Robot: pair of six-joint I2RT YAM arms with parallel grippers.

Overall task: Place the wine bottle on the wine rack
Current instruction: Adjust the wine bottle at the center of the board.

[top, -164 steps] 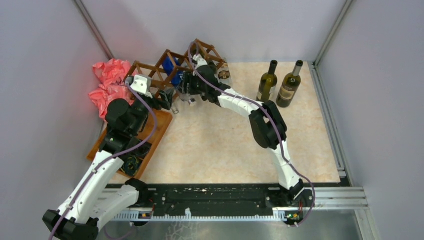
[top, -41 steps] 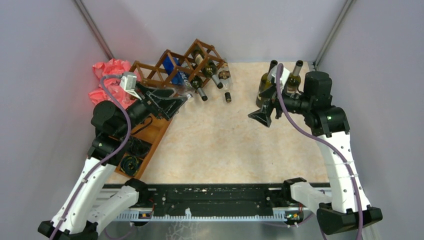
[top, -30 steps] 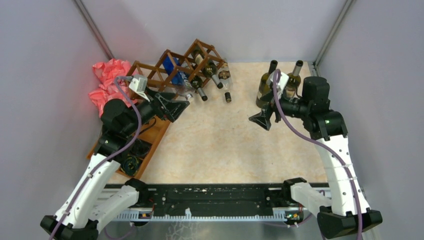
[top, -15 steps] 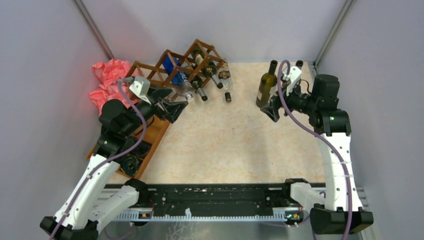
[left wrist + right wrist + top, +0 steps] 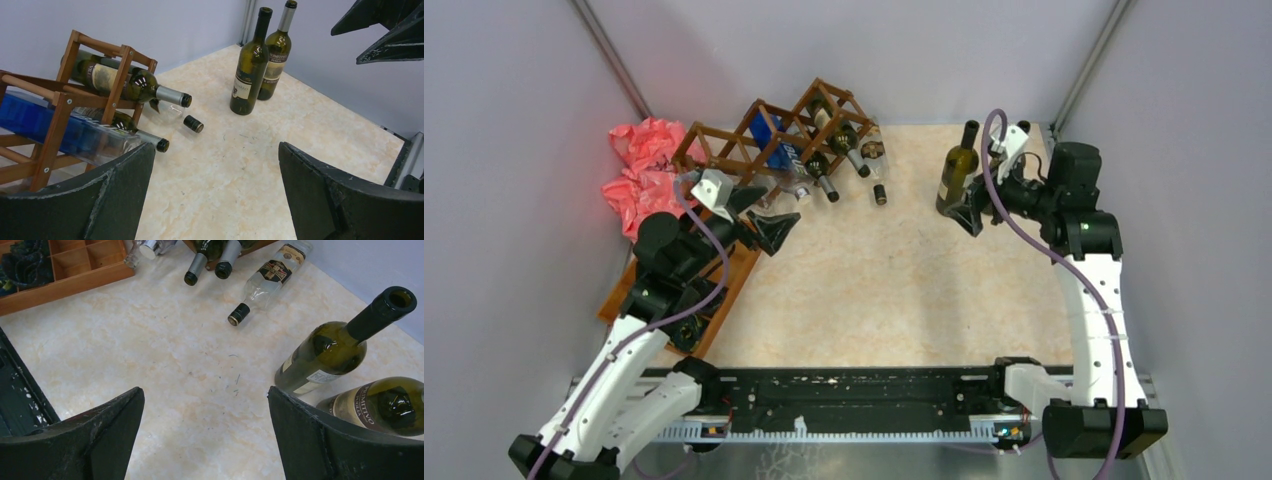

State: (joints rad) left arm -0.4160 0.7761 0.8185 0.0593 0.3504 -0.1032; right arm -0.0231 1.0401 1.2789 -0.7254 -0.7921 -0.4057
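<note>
Top view: a dark wooden wine rack [image 5: 756, 105] stands at the far left of a beige marbled table [image 5: 874, 290]. Several racked bottles [image 5: 839, 137] lie in its cells with their necks pointing outward. A crumpled pink bag [image 5: 636, 165] lies left of the rack. A brown compartment tray [image 5: 736, 285] sits in front of it, partly under the left arm. The left gripper [image 5: 764, 215] hangs just before the rack, fingers spread and empty. At the far right, well apart from the rack, the wine bottle [image 5: 957, 172] stands upright on the table. The right gripper [image 5: 972, 213] is near the bottle, high above the table, also spread and empty. The right arm hides most of a second bottle [image 5: 1022, 127].

Left wrist view: bare table shows between the wide-open fingers. The rack is on the left, and the two upright bottles stand close together at the back.

Right wrist view: both upright bottles stand to the right of the open fingers. A clear bottle [image 5: 267, 280] lies on the table ahead, below the rack.
</note>
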